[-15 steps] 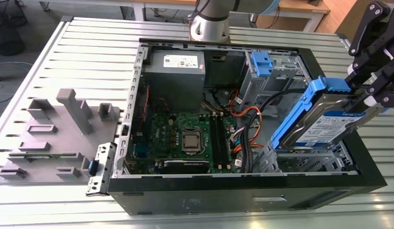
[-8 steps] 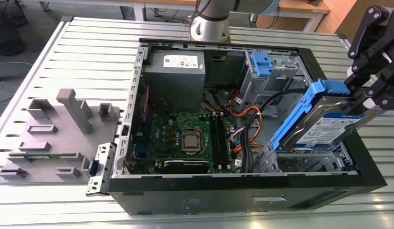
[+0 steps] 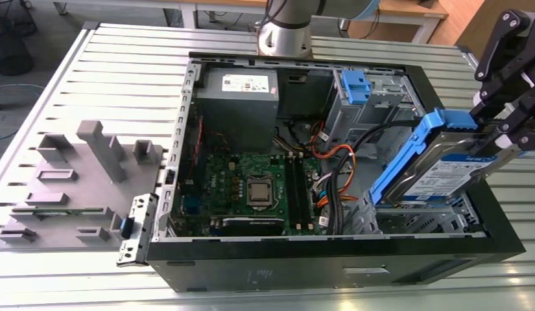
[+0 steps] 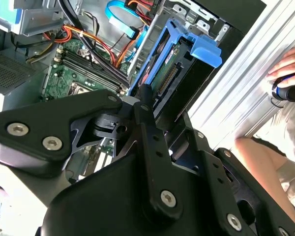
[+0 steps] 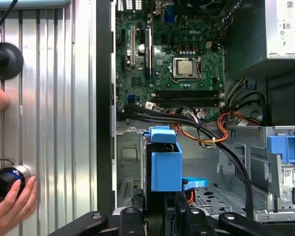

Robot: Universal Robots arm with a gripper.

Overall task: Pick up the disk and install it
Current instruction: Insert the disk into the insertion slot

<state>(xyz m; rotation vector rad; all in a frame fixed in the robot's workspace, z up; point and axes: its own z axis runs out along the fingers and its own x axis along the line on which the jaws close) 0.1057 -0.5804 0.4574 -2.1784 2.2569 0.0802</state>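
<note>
A ribbed aluminium table carries a black computer case lying on its side with the cover off. On the exterior view's left of the case stands a grey stepped fixture block.

Inside the case are a green motherboard, a grey power-supply box with a white sticker, and a small upright blue latch on the far drive bay. Black and orange cables run between the board and the bays.

At the exterior view's right, the black gripper is clamped onto the upper end of the disk. This silver drive has a white-and-blue label facing sideways and a blue carrier frame round its edges. It hangs tilted, lower end down over the open metal drive cage in the case's near corner. Whether it touches the cage rim cannot be told. The cables pass just beside that opening.

In the first wrist view the disk's blue carrier sits over the cage, and a person's hand rests on a round black knob on the table outside the case wall.
</note>
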